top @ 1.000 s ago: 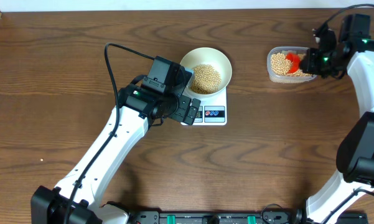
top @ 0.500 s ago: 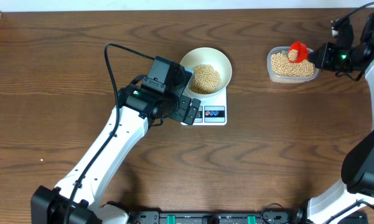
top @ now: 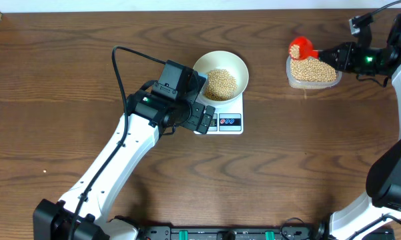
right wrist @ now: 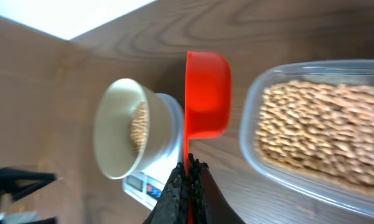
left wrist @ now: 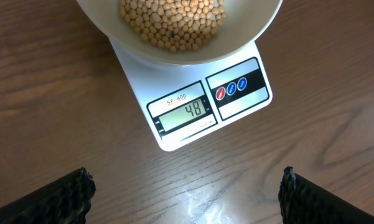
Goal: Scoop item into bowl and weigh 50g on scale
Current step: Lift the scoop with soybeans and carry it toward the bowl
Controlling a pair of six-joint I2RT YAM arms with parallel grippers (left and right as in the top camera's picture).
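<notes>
While the left gripper [left wrist: 185, 198] hovers with its fingers spread wide just in front of the scale [top: 230, 123], whose display reads 48, the bowl [top: 201, 67] sits on that scale with a heap of beans [top: 221, 83] inside. Well to the right, a clear tub [top: 289, 79] holds more beans, and a red scoop [top: 299, 48] hangs over its left end, with some beans in it. The right gripper [right wrist: 188, 177] is clamped tight on the scoop's handle.

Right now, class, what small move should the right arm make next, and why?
Probably carry the red scoop, held in the shut right gripper, from over the tub toward the bowl: the scale reads 48, just short of 50.
</notes>
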